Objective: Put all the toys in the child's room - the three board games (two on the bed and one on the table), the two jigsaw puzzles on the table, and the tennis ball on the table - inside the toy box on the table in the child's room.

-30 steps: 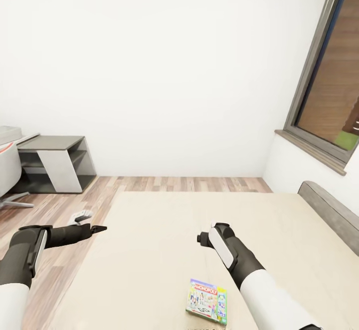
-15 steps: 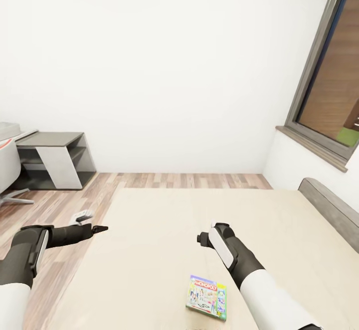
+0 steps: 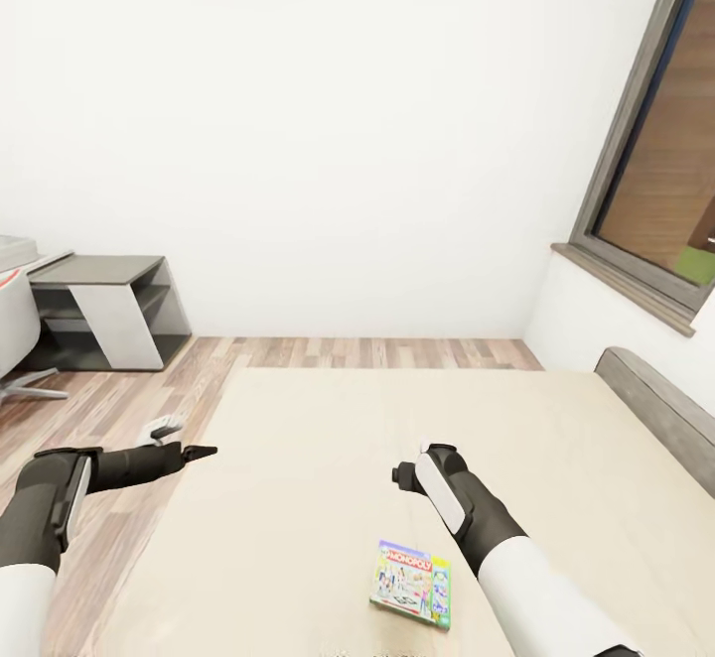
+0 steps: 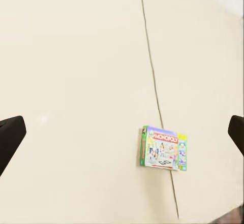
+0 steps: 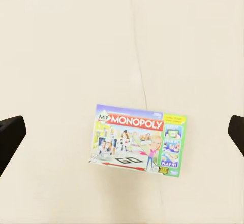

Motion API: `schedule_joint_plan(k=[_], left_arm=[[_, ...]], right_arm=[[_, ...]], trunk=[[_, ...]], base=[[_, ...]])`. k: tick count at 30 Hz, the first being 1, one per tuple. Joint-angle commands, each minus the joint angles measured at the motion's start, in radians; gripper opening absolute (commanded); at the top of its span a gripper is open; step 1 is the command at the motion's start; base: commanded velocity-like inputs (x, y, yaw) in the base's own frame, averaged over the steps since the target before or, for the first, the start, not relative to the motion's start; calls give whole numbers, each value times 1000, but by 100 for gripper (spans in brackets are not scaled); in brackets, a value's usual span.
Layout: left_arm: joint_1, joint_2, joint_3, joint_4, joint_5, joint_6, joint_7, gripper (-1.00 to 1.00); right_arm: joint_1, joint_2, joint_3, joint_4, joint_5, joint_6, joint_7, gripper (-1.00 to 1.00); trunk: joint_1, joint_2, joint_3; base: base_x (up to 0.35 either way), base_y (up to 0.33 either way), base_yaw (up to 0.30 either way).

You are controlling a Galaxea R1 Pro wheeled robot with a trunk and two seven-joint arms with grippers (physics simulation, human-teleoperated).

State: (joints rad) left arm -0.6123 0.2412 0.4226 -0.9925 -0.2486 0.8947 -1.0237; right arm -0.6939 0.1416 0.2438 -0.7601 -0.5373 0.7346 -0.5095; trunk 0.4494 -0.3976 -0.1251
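White wall (image 3: 318, 121); plank floor (image 3: 109, 409); grey shelf unit (image 3: 109, 312); window (image 3: 660, 181).

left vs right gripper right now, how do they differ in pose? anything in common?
The left gripper hangs near the bed's left edge, over the mattress; the right gripper is over the mattress too. The Monopoly board game lies nearer the right gripper, larger in its wrist view than in the left's. Both are open and empty.

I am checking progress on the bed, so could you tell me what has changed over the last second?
Only the head view drifted a little: the room slid upward in the frame. The Monopoly board game lies flat on the bed, untouched. The left gripper and right gripper hover as before, holding nothing.
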Motion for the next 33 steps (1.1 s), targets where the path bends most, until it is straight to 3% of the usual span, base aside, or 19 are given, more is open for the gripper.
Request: schedule_joint_plan(k=[1, 2, 5, 7, 9, 15, 26, 33], left_arm=[[-1, 9, 4, -2, -8, 7, -87, 100], [-1, 17, 5, -2, -7, 7, -131, 100], [0, 76, 5, -1, -7, 5, -370, 100], [0, 108, 5, -1, -8, 3, -481, 100], [0, 133, 6, 0, -7, 1, -537, 100], [0, 155, 24, 0, -3, -2, -547, 100], [0, 155, 31, 0, -1, 0, -547, 100], [0, 153, 31, 0, -1, 1, -547, 100]], right_arm=[[-1, -1, 3, -1, -11, 1, -11, 100], [-1, -1, 3, -1, -11, 1, -11, 100], [-1, 0, 3, -2, -12, -1, -12, 100], [-1, 0, 3, -2, -12, -1, -12, 100], [-1, 0, 3, -2, -12, -1, -12, 100], [-1, -1, 3, -2, -12, -7, -10, 100], [-1, -8, 2, -1, -12, -11, -6, 100], [-1, -32, 1, -1, -13, -16, -4, 100]], trunk=[[1, -2, -4], [1, -2, -6], [1, -2, -11], [1, -2, -14], [1, -2, -17], [1, -2, -27], [1, -2, -45], [1, -2, -57]], base=[[0, 0, 0], [0, 0, 0], [0, 0, 0], [0, 0, 0], [0, 0, 0], [0, 0, 0], [0, 0, 0], [0, 0, 0]])
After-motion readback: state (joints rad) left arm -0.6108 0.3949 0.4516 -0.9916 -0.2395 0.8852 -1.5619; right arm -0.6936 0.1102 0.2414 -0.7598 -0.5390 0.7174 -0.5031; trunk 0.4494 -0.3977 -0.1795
